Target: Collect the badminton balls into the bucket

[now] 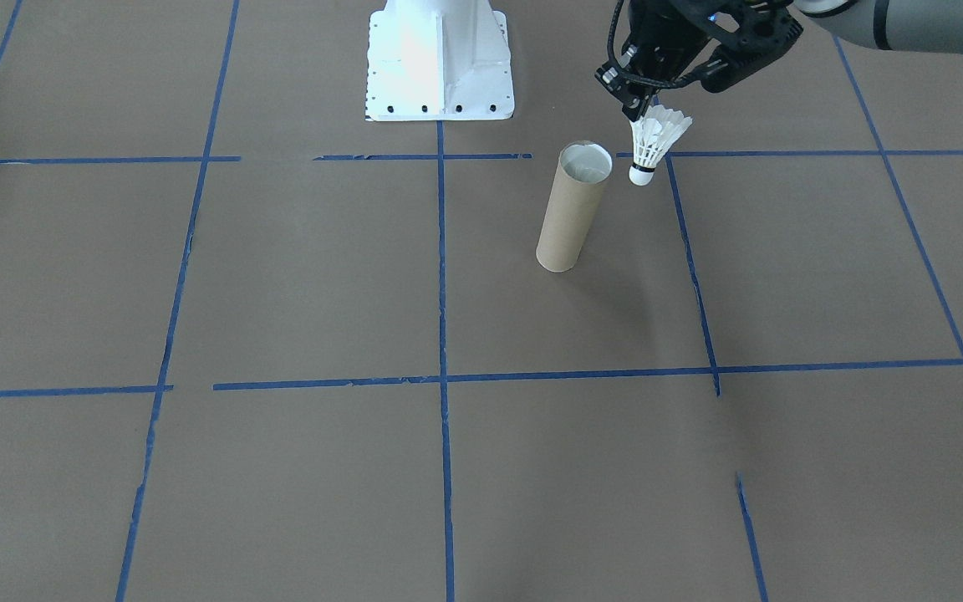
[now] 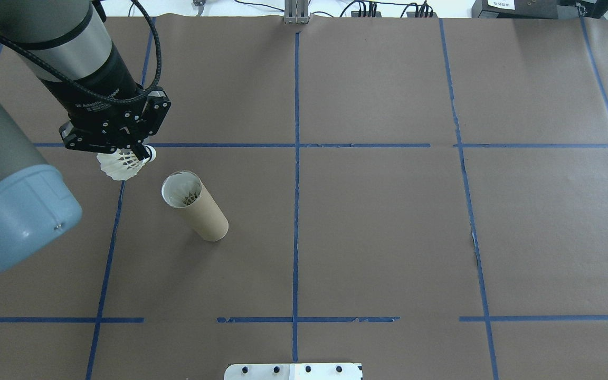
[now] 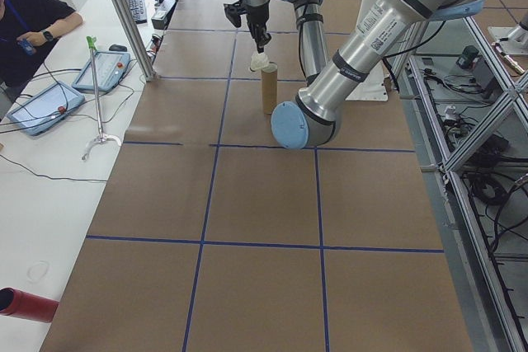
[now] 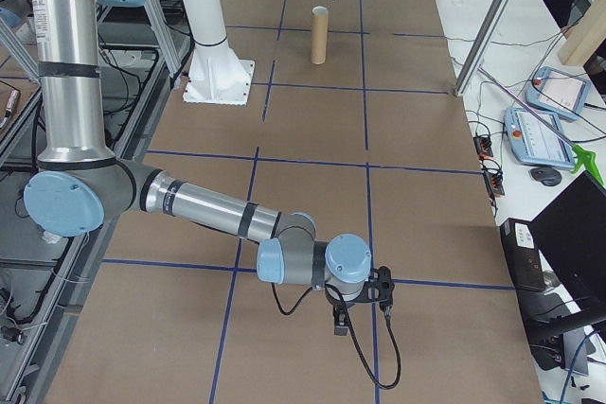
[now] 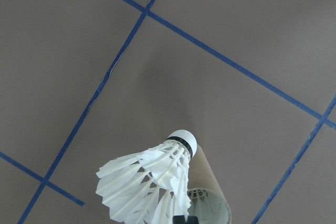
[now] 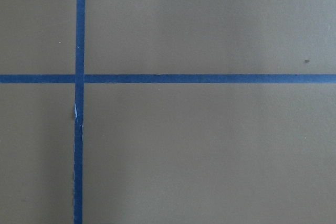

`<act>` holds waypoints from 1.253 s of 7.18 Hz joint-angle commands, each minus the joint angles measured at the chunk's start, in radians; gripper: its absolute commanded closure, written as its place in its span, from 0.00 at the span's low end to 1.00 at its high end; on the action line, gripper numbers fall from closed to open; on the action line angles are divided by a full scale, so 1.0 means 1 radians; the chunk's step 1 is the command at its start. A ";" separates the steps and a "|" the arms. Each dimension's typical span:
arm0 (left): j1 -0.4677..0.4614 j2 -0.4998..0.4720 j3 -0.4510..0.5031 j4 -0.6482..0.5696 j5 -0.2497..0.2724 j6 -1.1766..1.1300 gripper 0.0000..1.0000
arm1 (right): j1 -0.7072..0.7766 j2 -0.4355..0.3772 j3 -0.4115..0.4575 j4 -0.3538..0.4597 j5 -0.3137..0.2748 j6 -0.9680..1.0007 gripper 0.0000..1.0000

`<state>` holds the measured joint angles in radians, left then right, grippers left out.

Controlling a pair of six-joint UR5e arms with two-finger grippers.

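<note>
Hanging above the counter (image 1: 281,276), clamped by the feather skirt in the fingers of the left gripper (image 1: 644,113): one badminton ball (image 1: 655,144), cork tip down with its thin black band showing, clear of the paper. Held just beside the mouth of the bucket (image 1: 571,209), on the robot's left of it, not yet over the opening. Stood upright on the brown paper, that bucket, in the middle of a square of blue tape lines (image 2: 296,145). Glimpsed down the round mouth in the overhead view: white feathers already inside. Caught in the left wrist view: badminton ball in front, bucket rim just behind and below it. Parked low and well apart from all this, seen only from the right end of the counter, the right gripper (image 4: 360,302); fingers apart or together, impossible to tell. Bolted at the robot's edge of the counter, a white pedestal base (image 1: 440,63).
</note>
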<state>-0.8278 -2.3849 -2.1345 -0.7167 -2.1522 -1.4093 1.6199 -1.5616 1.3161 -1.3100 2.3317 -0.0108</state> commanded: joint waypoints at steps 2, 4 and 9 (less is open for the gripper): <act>0.074 -0.043 0.031 0.034 0.015 0.000 1.00 | 0.000 0.000 0.000 0.000 0.000 0.000 0.00; 0.087 -0.050 0.057 0.036 0.015 0.000 1.00 | 0.000 0.000 0.000 0.000 0.000 0.000 0.00; 0.084 -0.042 0.073 0.026 0.069 0.152 0.00 | 0.000 0.000 0.000 0.000 0.000 0.000 0.00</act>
<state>-0.7352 -2.4337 -2.0574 -0.6846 -2.0908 -1.3541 1.6199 -1.5616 1.3161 -1.3100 2.3316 -0.0107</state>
